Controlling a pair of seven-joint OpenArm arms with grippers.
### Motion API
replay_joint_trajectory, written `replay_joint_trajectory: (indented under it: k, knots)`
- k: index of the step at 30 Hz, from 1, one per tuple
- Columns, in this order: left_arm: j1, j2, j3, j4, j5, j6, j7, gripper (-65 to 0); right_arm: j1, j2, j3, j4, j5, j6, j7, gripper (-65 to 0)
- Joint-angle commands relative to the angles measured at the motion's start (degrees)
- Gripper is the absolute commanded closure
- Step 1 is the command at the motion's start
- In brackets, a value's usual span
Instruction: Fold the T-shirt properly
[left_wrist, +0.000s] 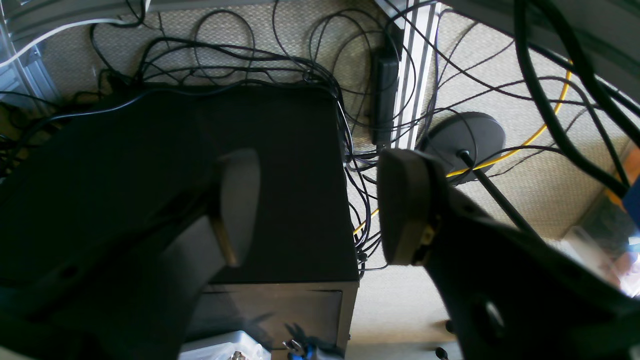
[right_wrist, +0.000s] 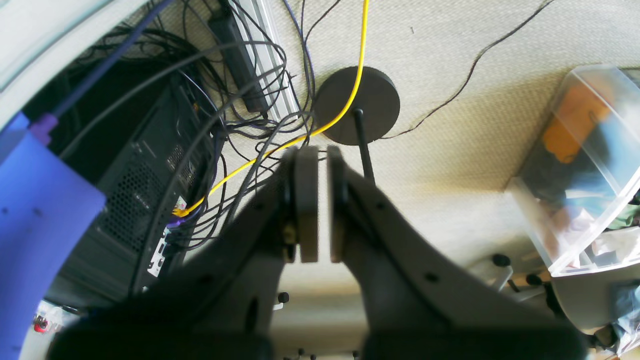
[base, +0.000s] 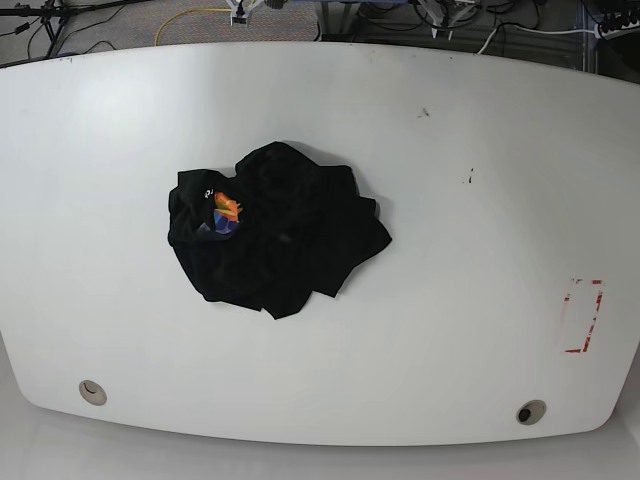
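T-shirt (base: 275, 232), black soft fabric with a small orange, yellow and blue-purple print, lies crumpled in a heap left of centre on the white oval table (base: 460, 250). Print faces up near the heap's left edge. No sleeve or hem lies flat; outline is irregular.

Only the tips of both grippers show at the top edge of the base view. Right gripper (right_wrist: 317, 205): its wrist view looks down at carpet, cables and a black round stand base (right_wrist: 357, 105); pads together, nothing between them. Left gripper (left_wrist: 320, 205): jaws stand well apart, empty, over a black computer case (left_wrist: 280, 190) and floor cables.

Judged step: start of task, folding not begun, both arms parked off the table. Next move likely calls for bringing both grippers over the heap, opening the right one, then pinching two edges to spread the garment flat before any fold.
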Motion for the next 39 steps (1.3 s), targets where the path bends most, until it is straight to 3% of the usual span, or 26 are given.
replay_joint_trajectory:
  k: [1,39]
  knots:
    - [0.23,-0.06,-0.11,0.17,0.34,-0.01,-0.50,-34.0,-0.42,-0.01,-0.16,-0.21,-0.23,-0.25,0.04,-2.8]
    - [0.22,-0.48,-0.22,-0.19,0.39,-0.05,-1.36,-34.8,-1.17,-0.14,-0.17,-0.47,-0.27,-0.44,0.23,-2.6]
